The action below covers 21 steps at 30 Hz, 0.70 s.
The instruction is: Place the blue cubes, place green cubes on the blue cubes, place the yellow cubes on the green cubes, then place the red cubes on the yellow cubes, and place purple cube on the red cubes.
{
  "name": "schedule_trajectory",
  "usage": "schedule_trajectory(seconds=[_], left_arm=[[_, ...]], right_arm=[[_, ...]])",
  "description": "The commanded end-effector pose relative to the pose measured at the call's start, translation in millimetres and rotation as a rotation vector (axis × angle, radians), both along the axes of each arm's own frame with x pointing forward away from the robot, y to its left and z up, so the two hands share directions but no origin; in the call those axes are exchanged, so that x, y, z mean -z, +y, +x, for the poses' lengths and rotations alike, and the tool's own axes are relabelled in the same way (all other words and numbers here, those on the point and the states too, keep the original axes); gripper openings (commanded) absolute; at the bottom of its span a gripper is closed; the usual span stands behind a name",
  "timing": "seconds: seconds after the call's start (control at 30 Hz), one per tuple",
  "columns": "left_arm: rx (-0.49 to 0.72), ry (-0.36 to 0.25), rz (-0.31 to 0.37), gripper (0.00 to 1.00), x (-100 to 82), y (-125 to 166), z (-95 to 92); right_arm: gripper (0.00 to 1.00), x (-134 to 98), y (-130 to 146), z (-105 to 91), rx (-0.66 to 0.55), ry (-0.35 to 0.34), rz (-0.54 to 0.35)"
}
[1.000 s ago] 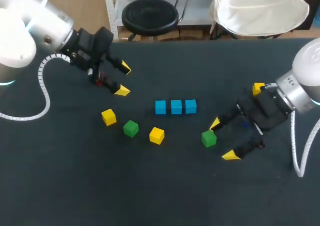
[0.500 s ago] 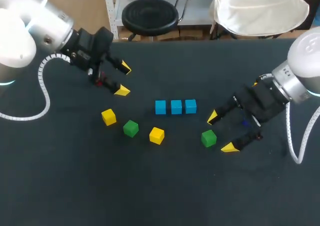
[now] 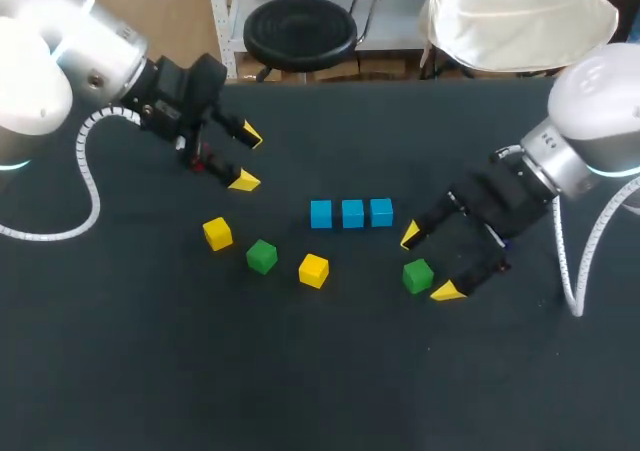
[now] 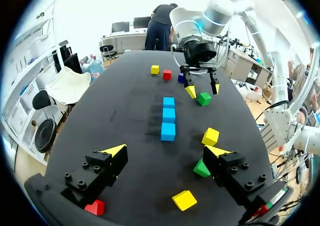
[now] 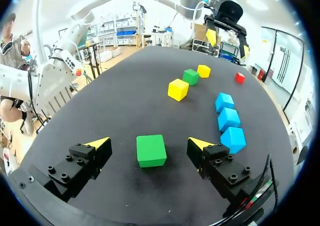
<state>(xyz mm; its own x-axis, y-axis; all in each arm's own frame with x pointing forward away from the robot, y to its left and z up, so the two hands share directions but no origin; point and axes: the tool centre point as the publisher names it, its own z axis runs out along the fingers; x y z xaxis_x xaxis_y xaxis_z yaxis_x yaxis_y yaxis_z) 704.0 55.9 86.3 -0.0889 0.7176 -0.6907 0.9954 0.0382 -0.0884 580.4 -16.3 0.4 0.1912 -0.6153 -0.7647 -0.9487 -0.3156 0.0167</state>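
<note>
Left gripper (image 3: 247,157): spread, holding nothing, hanging over the bench (image 3: 150,371) with a red cube (image 4: 95,207) just beside one finger.

Loose stock, left of centre: a yellow cube (image 3: 217,233), the left green cube (image 3: 261,257) and a second yellow cube (image 3: 313,270), all apart.

Centre: three blue cubes (image 3: 352,213) lie in a tight row, nothing on top. Judgement: the blue layer is done and the green layer is the step in hand.

Right: the right green cube (image 5: 151,150) sits on the bench between the fingers of the right gripper (image 3: 428,263), which is spread, with neither finger touching.

Next, as you'd expect: close squarely on that cube, lift, carry it to the nearest blue cube and set it flush. Off-centre contact could nudge the row.
</note>
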Motion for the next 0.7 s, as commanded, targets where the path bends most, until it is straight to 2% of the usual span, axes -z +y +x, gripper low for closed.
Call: schedule_trajectory(seconds=[0.03, 0.07, 0.13, 0.17, 0.4, 0.47, 0.5, 0.53, 0.7], left_arm=[[0.001, 0.000, 0.001, 1.00, 0.0, 0.1, 0.1], [0.001, 0.000, 0.001, 1.00, 0.0, 0.1, 0.1], [0.001, 0.000, 0.001, 1.00, 0.0, 0.1, 0.1], [0.001, 0.000, 0.001, 1.00, 0.0, 0.1, 0.1], [0.001, 0.000, 0.001, 1.00, 0.0, 0.1, 0.1], [0.001, 0.000, 0.001, 1.00, 0.0, 0.1, 0.1], [0.001, 0.000, 0.001, 1.00, 0.0, 0.1, 0.1], [0.001, 0.000, 0.001, 1.00, 0.0, 0.1, 0.1], [0.001, 0.000, 0.001, 1.00, 0.0, 0.1, 0.1]], right_arm=[[0.93, 4.8, 1.5, 2.3, -0.005, 0.007, 0.007], [0.66, 5.0, 1.5, 1.9, -0.004, 0.008, 0.007], [0.44, 5.1, 1.4, 0.6, -0.003, 0.007, 0.008], [0.40, 5.0, 1.3, 0.1, -0.002, 0.006, 0.008], [0.30, 5.4, 2.0, -1.2, -0.002, 0.002, 0.009], [0.18, 5.5, 2.1, -1.3, -0.002, 0.001, 0.010], [0.06, 5.6, 2.1, -1.3, -0.002, 0.000, 0.010], [0.00, 5.6, 2.1, -1.7, 0.000, -0.003, 0.012], [0.00, 1.1, 1.9, -3.9, 0.018, -0.024, 0.014]])
